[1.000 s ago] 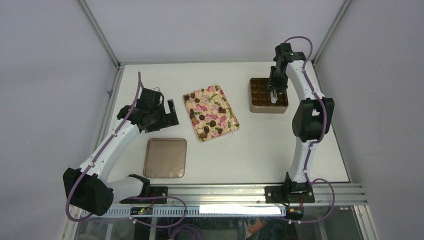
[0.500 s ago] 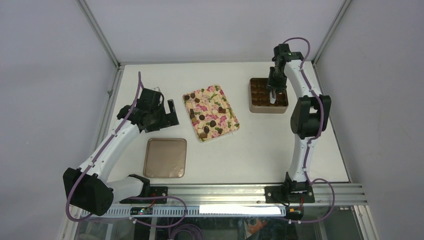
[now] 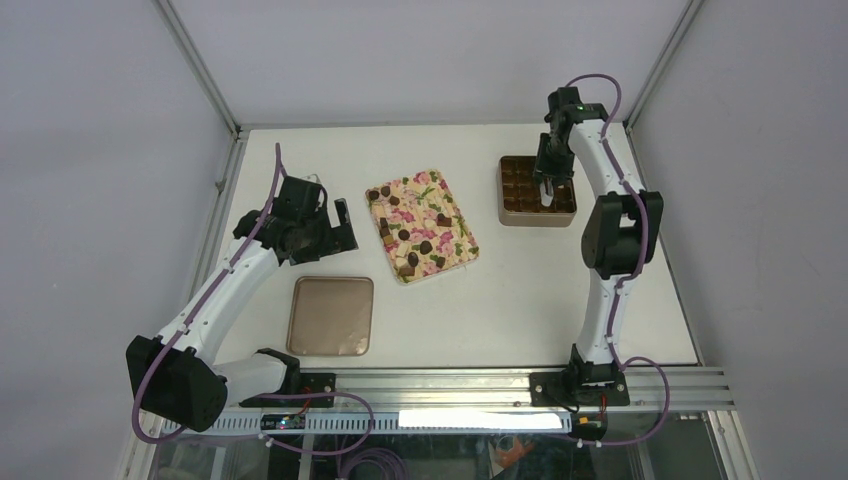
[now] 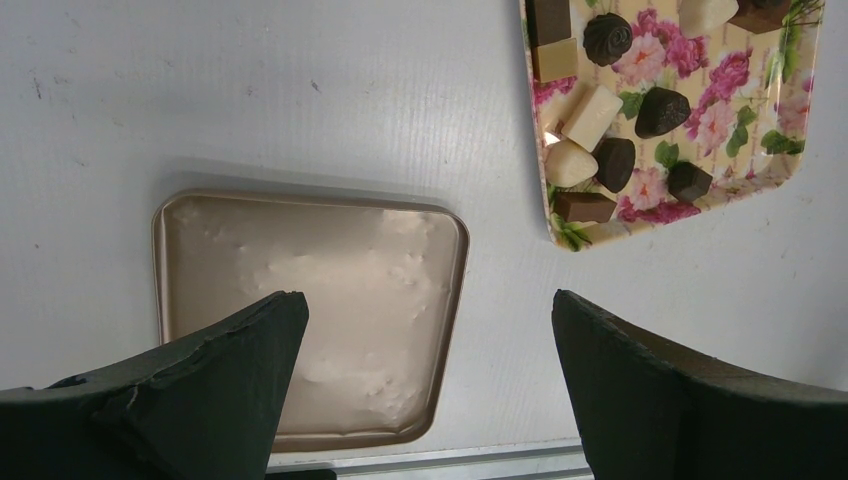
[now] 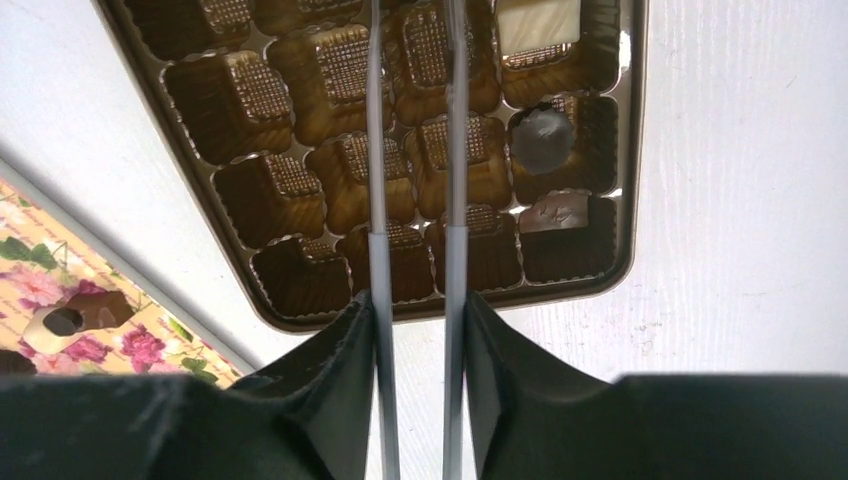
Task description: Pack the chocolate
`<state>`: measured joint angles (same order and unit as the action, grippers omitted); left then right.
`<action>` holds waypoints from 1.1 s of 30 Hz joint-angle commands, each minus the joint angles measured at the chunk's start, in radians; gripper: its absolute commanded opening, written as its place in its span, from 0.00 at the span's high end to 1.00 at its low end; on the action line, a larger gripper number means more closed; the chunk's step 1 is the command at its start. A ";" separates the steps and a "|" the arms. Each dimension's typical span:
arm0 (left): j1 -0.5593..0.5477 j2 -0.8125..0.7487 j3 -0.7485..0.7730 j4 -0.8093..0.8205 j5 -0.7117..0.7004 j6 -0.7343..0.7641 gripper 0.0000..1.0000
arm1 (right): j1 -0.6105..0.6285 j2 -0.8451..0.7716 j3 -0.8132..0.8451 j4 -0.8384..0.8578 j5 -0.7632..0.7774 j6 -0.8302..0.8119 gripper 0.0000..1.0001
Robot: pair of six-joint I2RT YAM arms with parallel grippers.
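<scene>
Several dark and pale chocolate pieces (image 3: 425, 246) lie on a floral tray (image 3: 455, 255) in the middle of the table; some show in the left wrist view (image 4: 662, 110). The brown grid box (image 3: 535, 218) sits at the back right. In the right wrist view it (image 5: 637, 150) holds a white piece (image 5: 538, 25), a dark round piece (image 5: 543, 135) and a brown square piece (image 5: 555, 220). My right gripper (image 3: 547, 188) (image 5: 415, 300) is shut on grey tongs (image 5: 455, 150) above the box; their tips are out of view. My left gripper (image 3: 335, 228) (image 4: 430, 300) is open and empty behind the lid.
The flat tan lid (image 3: 330, 315) lies at the front left, also in the left wrist view (image 4: 310, 300). A metal rail (image 3: 500, 382) runs along the near table edge. Frame posts stand at the back corners.
My right gripper with the tongs has hardly moved over the box. The left arm has not moved.
</scene>
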<state>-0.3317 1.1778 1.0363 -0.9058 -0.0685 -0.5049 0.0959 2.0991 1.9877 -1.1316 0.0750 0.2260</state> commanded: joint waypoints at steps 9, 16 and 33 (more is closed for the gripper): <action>0.009 -0.020 0.035 0.036 0.032 0.008 0.01 | 0.246 -0.306 -0.098 0.071 -0.058 -0.029 0.71; 0.010 -0.042 0.032 0.034 0.020 0.014 0.01 | 0.460 -0.315 -0.251 0.063 -0.041 -0.055 0.65; 0.010 -0.059 0.015 0.034 0.017 0.005 0.01 | 0.548 -0.192 -0.222 0.069 -0.052 -0.048 0.61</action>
<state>-0.3317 1.1564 1.0367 -0.9054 -0.0513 -0.5053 0.6239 1.8938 1.7031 -1.0824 0.0135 0.1841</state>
